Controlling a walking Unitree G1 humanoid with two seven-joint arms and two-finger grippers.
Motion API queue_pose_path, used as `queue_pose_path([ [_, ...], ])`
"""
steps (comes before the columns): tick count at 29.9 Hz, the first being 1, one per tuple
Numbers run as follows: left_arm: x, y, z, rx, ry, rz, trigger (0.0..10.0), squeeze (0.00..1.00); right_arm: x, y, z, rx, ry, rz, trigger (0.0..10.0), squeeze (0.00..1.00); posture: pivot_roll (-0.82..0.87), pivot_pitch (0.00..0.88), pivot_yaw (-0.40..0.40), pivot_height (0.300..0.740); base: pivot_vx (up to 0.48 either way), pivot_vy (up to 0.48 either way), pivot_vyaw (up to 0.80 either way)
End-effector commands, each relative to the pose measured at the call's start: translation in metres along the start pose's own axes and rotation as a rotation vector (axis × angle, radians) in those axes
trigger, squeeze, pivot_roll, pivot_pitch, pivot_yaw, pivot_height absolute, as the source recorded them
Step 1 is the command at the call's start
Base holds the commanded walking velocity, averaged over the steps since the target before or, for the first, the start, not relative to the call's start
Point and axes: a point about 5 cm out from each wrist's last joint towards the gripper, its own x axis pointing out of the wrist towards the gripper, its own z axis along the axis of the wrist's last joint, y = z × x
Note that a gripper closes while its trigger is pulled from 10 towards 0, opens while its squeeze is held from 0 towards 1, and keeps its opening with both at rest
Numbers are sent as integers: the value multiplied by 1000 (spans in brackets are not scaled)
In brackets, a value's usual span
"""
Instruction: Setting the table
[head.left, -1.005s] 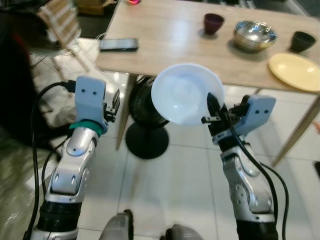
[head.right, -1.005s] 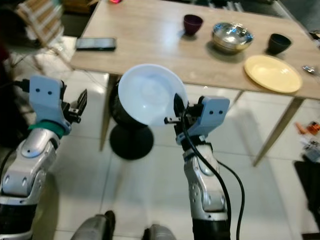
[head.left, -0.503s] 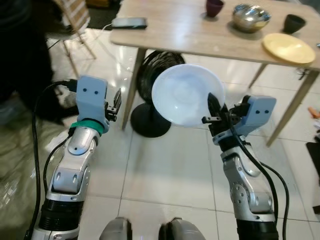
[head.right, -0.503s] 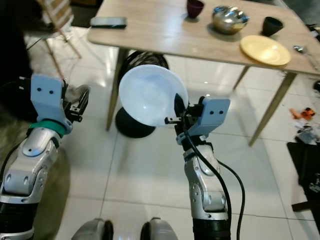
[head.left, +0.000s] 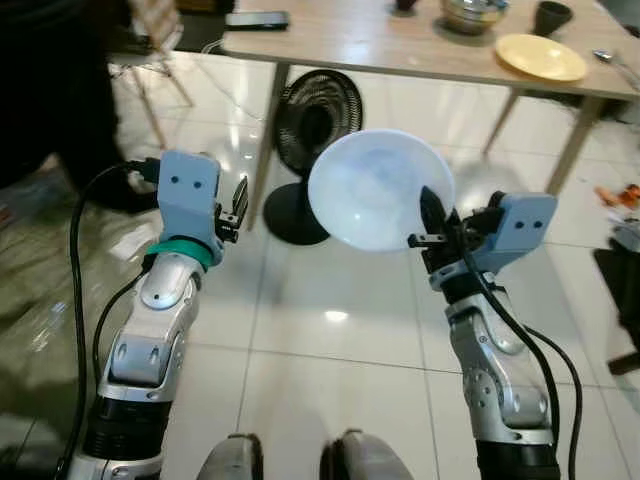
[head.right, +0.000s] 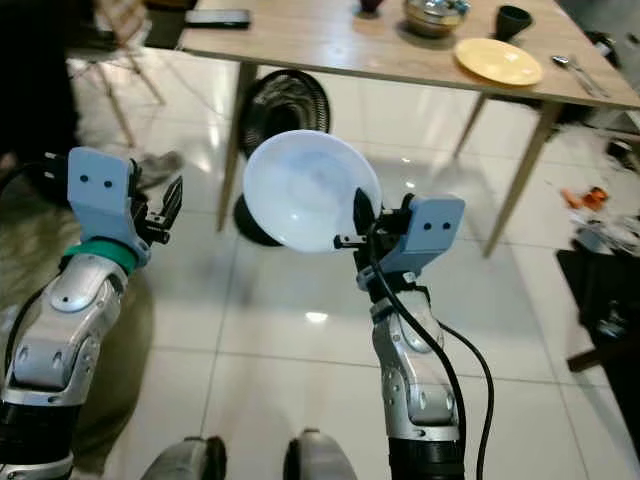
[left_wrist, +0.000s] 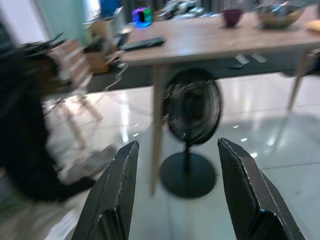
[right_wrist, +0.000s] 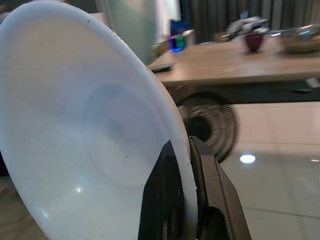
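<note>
Above tile floor, right gripper (head.right: 358, 228) fingers pinch white bowl (head.right: 310, 190) rim; left gripper (left_wrist: 175, 195) fingers apart.

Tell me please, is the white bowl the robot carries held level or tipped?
Tipped. The bowl stands nearly on edge, its hollow facing the camera, pinched at the rim by the right tool. Nothing lies inside it.

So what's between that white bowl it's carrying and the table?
A black standing fan under the wooden table, and shiny tiled floor, seen from the head views. The right hand grips the white bowl.
</note>
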Motion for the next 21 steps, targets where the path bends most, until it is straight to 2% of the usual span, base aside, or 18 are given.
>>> queue_pose_path([
  [1,0,-3,-3,-1,11,-13,10000,0,-3,-5,0,-19,0,-18,10000,0,-6,0,24,740,-394,0,0],
  [21,2,-6,-3,-4,7,-30,10000,0,-4,-7,0,-25,0,-26,10000,0,-14,0,31,740,-404,0,0],
])
